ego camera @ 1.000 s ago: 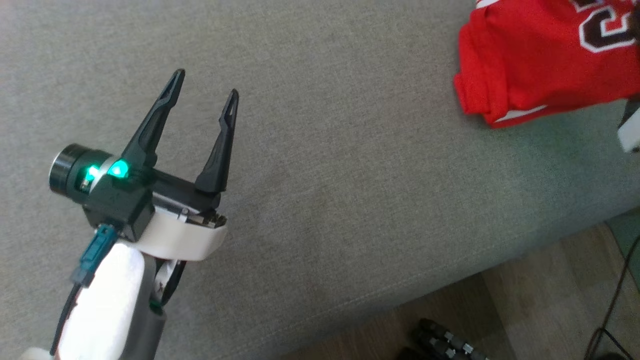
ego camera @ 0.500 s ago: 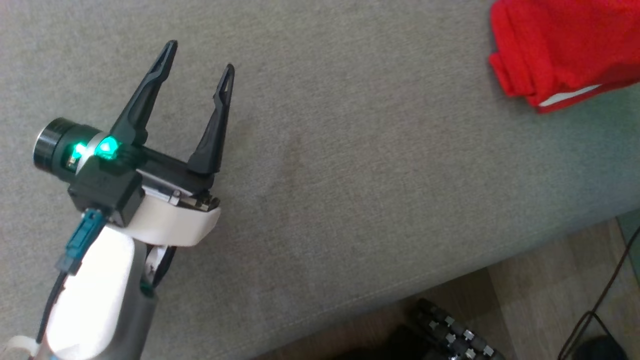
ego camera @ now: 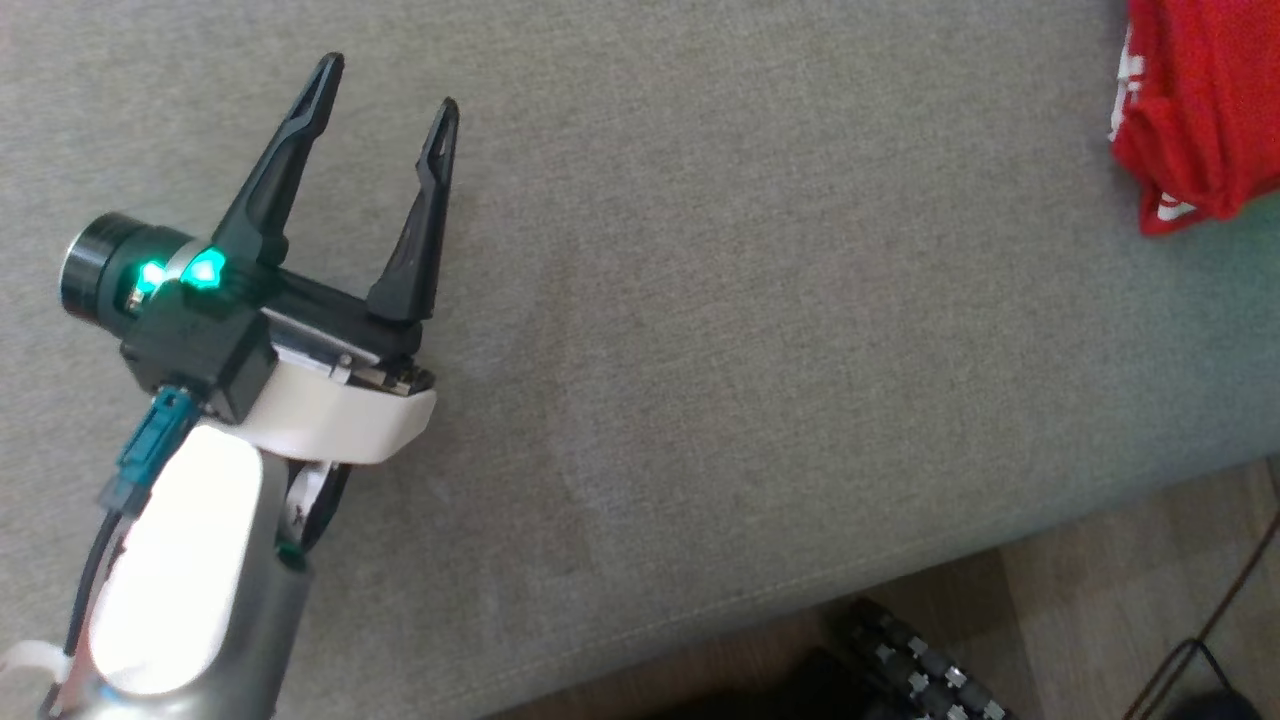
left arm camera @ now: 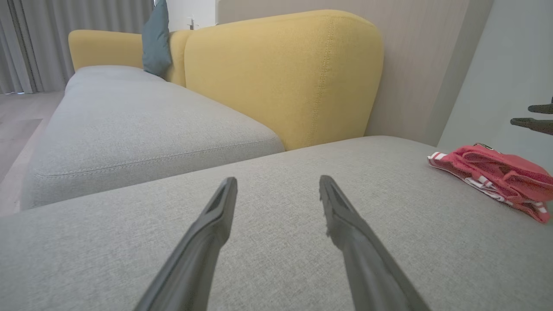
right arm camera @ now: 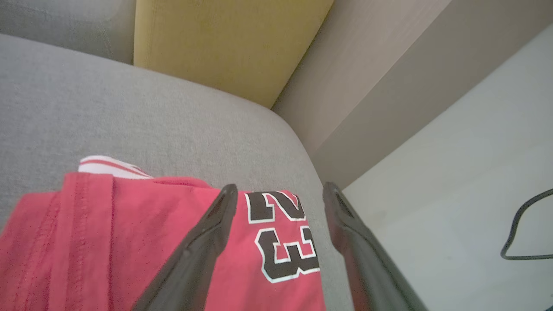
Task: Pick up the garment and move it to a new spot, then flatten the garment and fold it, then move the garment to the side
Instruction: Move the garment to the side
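The garment is a red jersey with white trim and a black number, lying folded on the grey sofa seat at the head view's top right edge. My right gripper hovers just above the garment, fingers apart with nothing between them. My left gripper is open and empty over bare cushion, far to the left of the jersey. In the left wrist view the garment lies at the right, beyond the left gripper, with the right gripper above it.
A yellow backrest rises behind the seat, with a teal pillow farther back. The seat's front edge runs along the wooden floor, where a dark wheeled base and a black cable sit.
The head camera has swung, so the garment now sits farther toward the right edge. The right gripper has gone from shut to open over the garment. The left gripper stays open.
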Controlling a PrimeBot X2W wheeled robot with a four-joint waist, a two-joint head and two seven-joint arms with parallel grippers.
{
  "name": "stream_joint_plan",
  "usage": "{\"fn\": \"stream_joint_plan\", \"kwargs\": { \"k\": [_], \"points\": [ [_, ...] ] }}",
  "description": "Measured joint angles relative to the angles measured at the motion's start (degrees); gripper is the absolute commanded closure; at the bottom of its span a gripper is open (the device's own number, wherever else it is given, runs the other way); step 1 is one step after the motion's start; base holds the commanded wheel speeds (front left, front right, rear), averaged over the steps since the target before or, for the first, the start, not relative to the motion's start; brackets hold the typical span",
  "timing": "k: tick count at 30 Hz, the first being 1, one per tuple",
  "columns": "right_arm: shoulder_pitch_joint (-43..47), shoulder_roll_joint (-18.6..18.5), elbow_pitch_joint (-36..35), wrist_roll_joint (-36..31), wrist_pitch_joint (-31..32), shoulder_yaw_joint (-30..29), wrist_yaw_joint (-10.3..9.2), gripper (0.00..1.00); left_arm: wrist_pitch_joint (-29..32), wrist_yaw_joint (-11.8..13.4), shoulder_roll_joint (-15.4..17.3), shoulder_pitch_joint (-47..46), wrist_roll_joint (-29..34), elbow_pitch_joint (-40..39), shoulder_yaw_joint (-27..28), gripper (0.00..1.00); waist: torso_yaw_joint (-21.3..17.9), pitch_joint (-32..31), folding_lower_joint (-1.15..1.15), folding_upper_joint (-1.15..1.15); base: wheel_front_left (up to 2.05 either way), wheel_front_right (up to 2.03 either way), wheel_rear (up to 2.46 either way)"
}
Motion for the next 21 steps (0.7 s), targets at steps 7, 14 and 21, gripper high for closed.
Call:
{"fn": "stream_joint_plan", "kwargs": {
  "k": [7, 14, 21],
  "points": [
    [3.99, 4.11, -2.31, 2.72, -9.12, -0.92, 0.0, 0.0, -0.34, 1.02, -0.78, 1.49, -0.88, 2.14, 1.22, 0.0, 1.48, -3.31, 0.0, 0.0, 0.0, 0.0, 0.0],
    [13.52, 11.59, -8.49, 5.76, -15.35, 4.55, 0.0, 0.0, -0.48, 2.41, -1.93, 6.49, -1.92, 3.42, 2.49, 0.0, 3.49, -8.63, -0.01, 0.0, 0.0, 0.0, 0.0],
    [20.75, 16.47, -11.78, 8.36, -17.4, 9.6, 0.0, 0.0, -0.48, 3.83, -3.64, 10.15, -2.89, 4.7, 4.43, 0.0, 6.84, -13.61, -0.01, 0.0, 0.0, 0.0, 0.0]
  ]
}}
